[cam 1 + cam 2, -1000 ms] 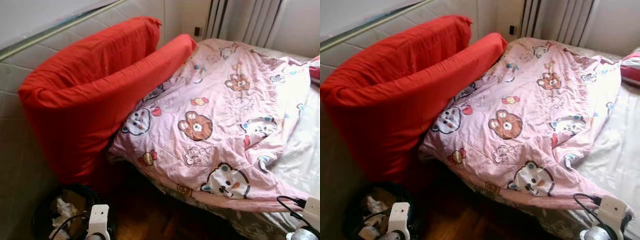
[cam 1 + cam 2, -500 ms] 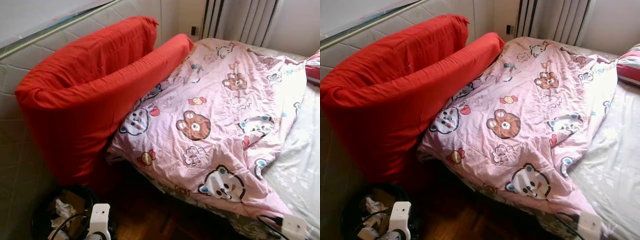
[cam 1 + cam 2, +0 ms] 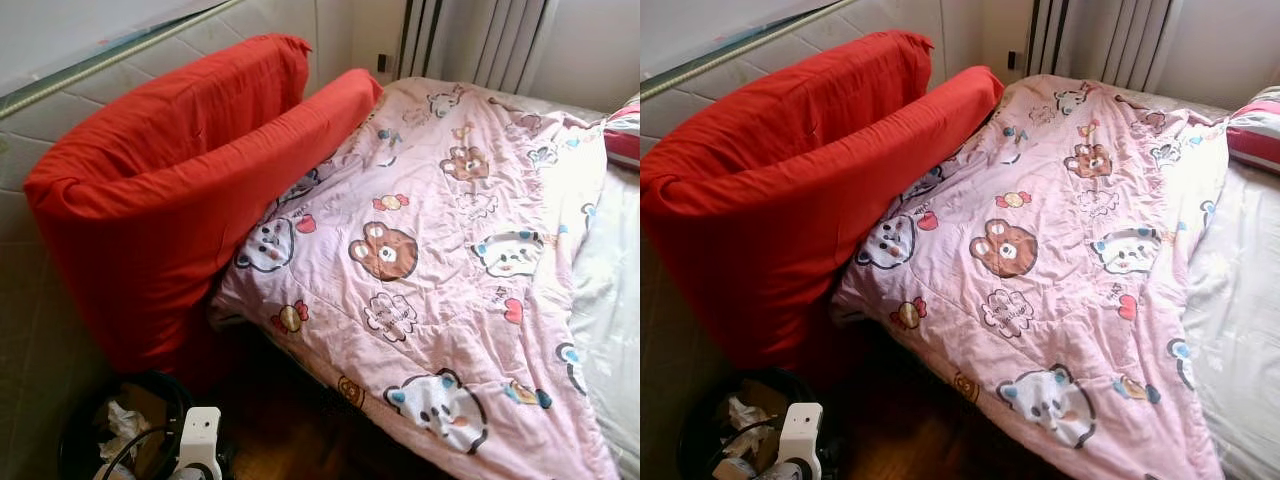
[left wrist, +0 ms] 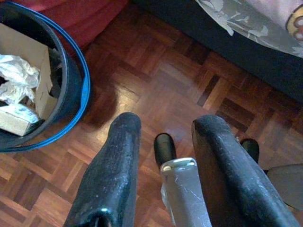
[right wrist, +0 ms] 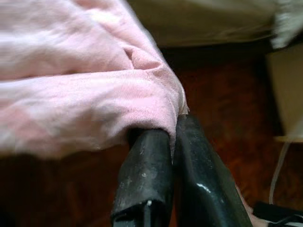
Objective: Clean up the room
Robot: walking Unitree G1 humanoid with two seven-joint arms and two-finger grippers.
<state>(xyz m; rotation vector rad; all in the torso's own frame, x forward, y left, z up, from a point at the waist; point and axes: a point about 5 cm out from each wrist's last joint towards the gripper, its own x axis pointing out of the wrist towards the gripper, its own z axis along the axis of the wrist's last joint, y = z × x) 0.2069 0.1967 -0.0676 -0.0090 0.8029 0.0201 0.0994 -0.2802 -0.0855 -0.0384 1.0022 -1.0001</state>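
- here, nearest to the robot, the left gripper (image 4: 165,161) hangs low over the parquet floor (image 4: 199,85) with its 2 black fingers spread apart and nothing between them. it is idle, so i see little risk from it, only that it could knock the bin (image 4: 71,85) if the arm swings.
- the bin stands just beside the red cushion and holds crumpled paper (image 4: 14,80) and a small cardboard box (image 4: 40,71). a dragged cloth could tip it, i think.
- the right gripper (image 5: 173,142) is closed tight on a fold of the pink blanket (image 5: 85,99), at its edge, above the dark floor. only a thin bit of cloth is pinched, so a strong pull may make it slip out.
- the pink blanket (image 3: 430,260) lies spread over the bed, its near edge hanging off the side toward the floor. if it is pulled too far this way, more of it may slide down.
- farther, a long red cushion (image 3: 170,190), folded over, leans on the headboard (image 3: 60,100), and the blanket touches the cushion. pulling may shift it.
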